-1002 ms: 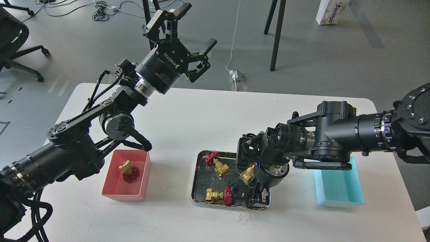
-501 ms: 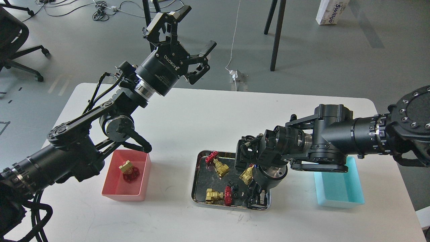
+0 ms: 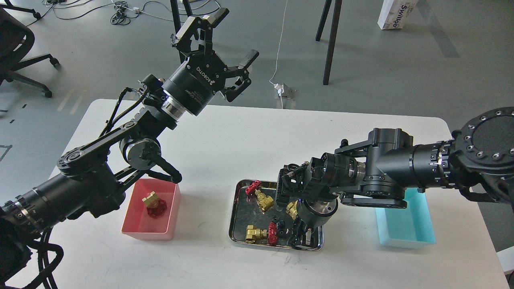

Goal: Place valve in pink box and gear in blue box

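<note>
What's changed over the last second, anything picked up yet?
The right arm has slid left, its right gripper staying low over the steel tray; whether it has gripped anything cannot be told. The left gripper stays raised and open. The valve in the pink box, the tray's parts and the blue box stayed put.

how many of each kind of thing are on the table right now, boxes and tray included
valves: 4, one in the pink box, three in the steel tray
gears: 1 clearly visible; any others hidden by the right gripper
plastic boxes: 2, pink box, blue box
steel tray: 1
total: 8
</note>
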Robot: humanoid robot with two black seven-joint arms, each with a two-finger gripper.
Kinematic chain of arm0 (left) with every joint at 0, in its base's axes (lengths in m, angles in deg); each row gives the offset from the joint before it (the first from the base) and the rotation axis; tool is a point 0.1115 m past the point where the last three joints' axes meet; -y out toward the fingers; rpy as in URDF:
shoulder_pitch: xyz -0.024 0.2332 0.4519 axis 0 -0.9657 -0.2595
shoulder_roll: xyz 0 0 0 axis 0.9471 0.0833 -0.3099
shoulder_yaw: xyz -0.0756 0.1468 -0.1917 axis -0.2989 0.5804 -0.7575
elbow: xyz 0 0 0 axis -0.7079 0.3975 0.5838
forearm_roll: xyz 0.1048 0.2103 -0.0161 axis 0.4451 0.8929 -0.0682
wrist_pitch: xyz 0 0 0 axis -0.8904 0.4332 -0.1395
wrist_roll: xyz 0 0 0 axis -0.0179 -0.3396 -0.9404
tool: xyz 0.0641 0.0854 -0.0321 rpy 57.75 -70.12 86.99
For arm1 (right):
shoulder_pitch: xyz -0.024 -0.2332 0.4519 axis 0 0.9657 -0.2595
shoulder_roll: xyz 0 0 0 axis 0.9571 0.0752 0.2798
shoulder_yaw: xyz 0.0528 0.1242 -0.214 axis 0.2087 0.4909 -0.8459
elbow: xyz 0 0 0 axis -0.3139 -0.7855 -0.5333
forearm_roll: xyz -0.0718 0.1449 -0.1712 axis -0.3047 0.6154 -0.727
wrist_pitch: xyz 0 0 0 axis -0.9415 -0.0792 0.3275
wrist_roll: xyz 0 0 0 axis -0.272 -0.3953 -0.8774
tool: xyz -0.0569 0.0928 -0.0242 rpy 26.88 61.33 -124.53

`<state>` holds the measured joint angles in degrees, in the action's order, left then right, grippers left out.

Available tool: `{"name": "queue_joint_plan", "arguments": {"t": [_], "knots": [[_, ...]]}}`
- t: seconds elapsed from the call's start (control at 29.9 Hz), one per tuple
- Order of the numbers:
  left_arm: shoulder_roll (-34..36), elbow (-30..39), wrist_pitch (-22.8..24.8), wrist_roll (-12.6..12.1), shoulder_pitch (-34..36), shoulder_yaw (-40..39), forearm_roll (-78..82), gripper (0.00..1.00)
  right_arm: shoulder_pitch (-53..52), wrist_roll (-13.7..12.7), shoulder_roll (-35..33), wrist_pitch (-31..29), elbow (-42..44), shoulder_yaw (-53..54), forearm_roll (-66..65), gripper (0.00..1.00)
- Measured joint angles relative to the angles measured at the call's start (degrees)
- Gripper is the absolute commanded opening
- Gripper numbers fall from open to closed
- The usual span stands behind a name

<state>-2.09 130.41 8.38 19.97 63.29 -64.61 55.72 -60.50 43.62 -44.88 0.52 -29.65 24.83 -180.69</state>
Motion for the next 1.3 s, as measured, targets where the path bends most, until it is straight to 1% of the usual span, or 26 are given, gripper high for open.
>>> {"name": "queue_joint_plan", "arguments": {"t": [0.37, 0.5, 0.7, 0.87, 0.97, 1.14, 1.3], "knots": [[0.0, -0.13, 0.0, 0.0, -0.12, 0.0, 0.0, 0.99, 0.45, 0.0, 0.33, 0.0, 0.6, -0.05, 0.0, 0.46], [0.0, -0.13, 0.0, 0.0, -0.18, 0.0, 0.0, 0.99, 0.73, 0.03, 0.23, 0.0, 0.6, -0.12, 0.0, 0.43], [0.08, -0.13, 0.21, 0.0, -0.27, 0.0, 0.0, 0.99, 0.78, 0.08, -0.03, 0.0, 0.6, -0.13, -0.08, 0.35], [0.16, -0.13, 0.26, 0.0, -0.28, 0.0, 0.0, 0.99, 0.78, 0.09, -0.16, 0.0, 0.6, -0.13, -0.08, 0.26], [0.13, -0.13, 0.26, 0.0, -0.28, 0.0, 0.0, 0.99, 0.78, 0.09, -0.22, 0.0, 0.6, -0.13, -0.08, 0.25], [0.09, -0.13, 0.26, 0.0, -0.28, 0.0, 0.0, 0.99, 0.87, 0.09, -0.34, 0.0, 0.6, -0.13, -0.01, 0.2], [0.09, -0.13, 0.27, 0.0, -0.37, 0.01, -0.01, 0.99, 0.77, 0.29, -0.52, 0.0, 0.43, -0.13, 0.0, 0.17]]}}
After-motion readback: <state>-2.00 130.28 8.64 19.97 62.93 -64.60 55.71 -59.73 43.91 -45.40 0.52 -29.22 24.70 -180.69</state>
